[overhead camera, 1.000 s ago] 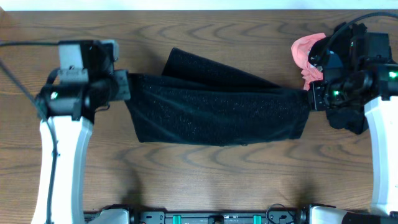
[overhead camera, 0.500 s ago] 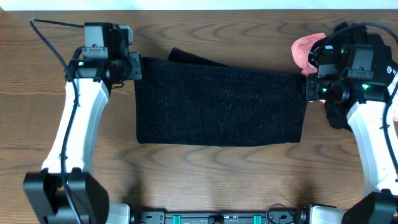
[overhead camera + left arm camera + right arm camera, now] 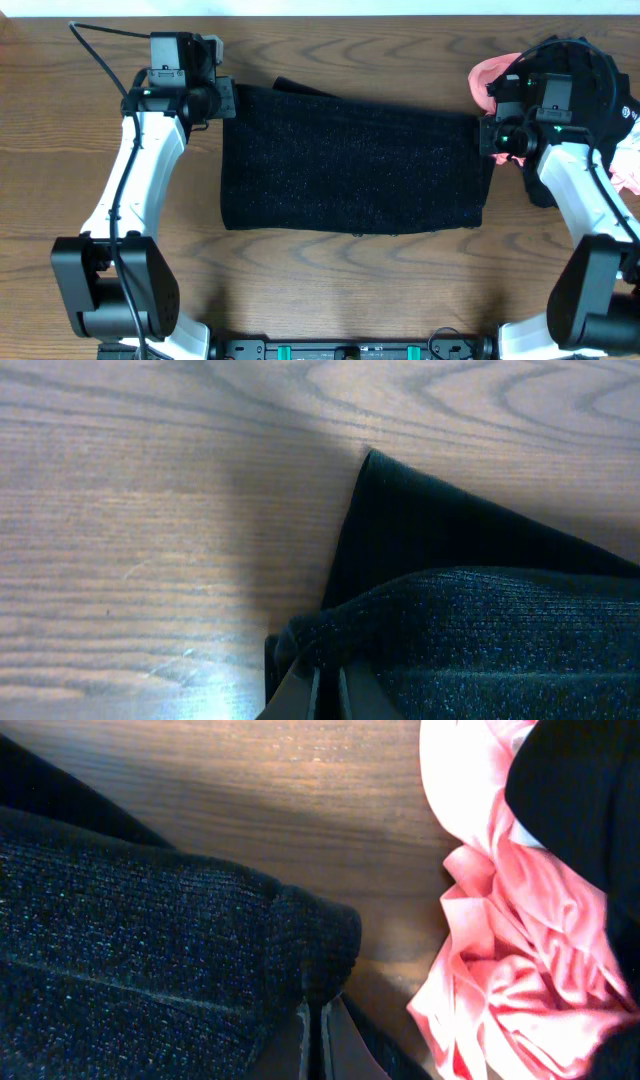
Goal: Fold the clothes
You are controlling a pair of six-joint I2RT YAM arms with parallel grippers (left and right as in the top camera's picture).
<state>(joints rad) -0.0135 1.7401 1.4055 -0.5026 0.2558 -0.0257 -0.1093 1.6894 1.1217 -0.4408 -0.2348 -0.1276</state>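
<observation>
The black fuzzy knit garment [image 3: 350, 165] lies as a wide folded rectangle across the middle of the wooden table, with glittery specks. My left gripper [image 3: 226, 100] is shut on its far left corner; in the left wrist view the jaws [image 3: 325, 695] pinch the folded edge [image 3: 480, 630]. My right gripper [image 3: 486, 135] is shut on its far right corner; in the right wrist view the jaws [image 3: 312, 1030] pinch the knit [image 3: 150, 940]. A lower layer pokes out at the far edge [image 3: 300, 90]. No buttons show.
A pink cloth [image 3: 492, 78] and another dark garment [image 3: 580, 90] are piled at the far right, right beside my right gripper; they also show in the right wrist view [image 3: 500, 950]. Bare wooden table [image 3: 330, 270] lies in front of the garment.
Both grippers have carried the garment's top edge away from me toward the far side, still holding it up above the table. The garment now looks like an even rectangle.
</observation>
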